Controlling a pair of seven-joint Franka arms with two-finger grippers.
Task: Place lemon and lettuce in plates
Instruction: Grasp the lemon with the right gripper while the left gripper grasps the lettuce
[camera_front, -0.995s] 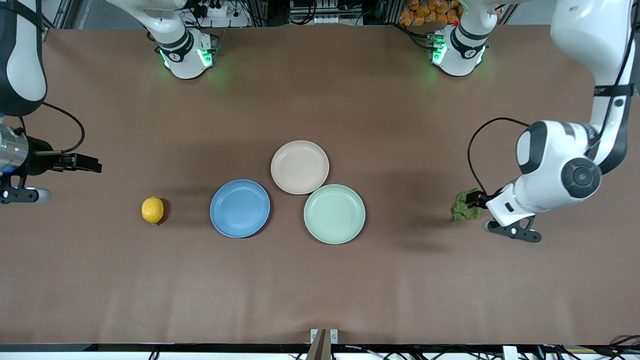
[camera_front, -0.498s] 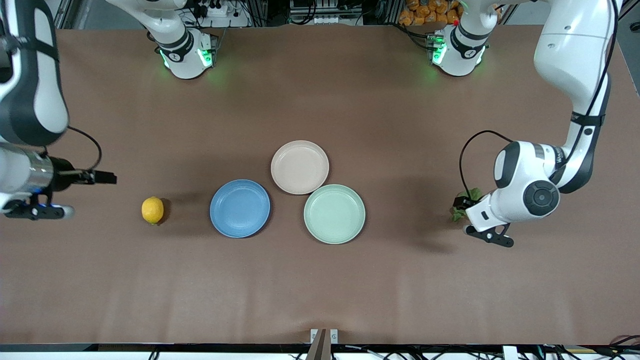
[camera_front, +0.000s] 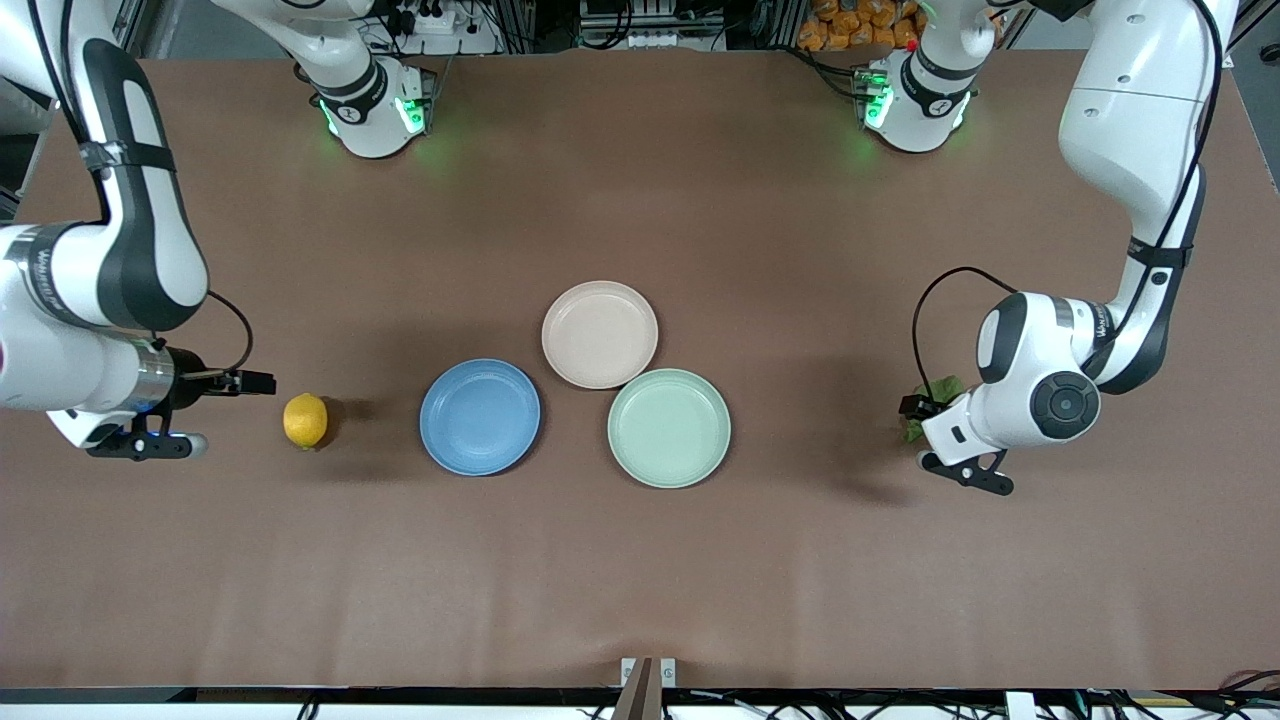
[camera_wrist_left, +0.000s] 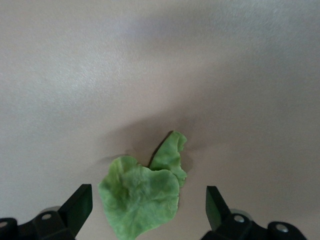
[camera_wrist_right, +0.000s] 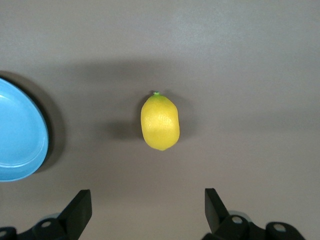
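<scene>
Both arms have swung in toward the table's middle since a sec ago. We see the right arm bent at the elbow, w/ the right gripper (camera_wrist_right: 147, 212) still high over the brown table (camera_front: 640, 560), just beside the lemon (camera_front: 305, 420) toward the right arm's end; its jaws stand apart, nothing between them. We see the left arm folded down, wrist tipped, w/ the left gripper (camera_wrist_left: 149, 210) over the lettuce (camera_wrist_left: 145, 192); jaws also apart, straddling the leaf w/o clamping it.

Count: 2 arms, 1 lemon, 1 lettuce leaf, 3 plates. We note the lemon is oval, yellow, dimpled skin, small green tip. Lettuce is a wrinkly green leaf, irregular edge, lying flat on the table at the left arm's end. Plates are round, shallow, smooth: blue plate (camera_front: 480, 416), beige-pink plate (camera_front: 600, 334), mint-green plate (camera_front: 669, 428), clustered mid-table, rims nearly touching. Beige-pink plate sits farthest from the front camera.
</scene>
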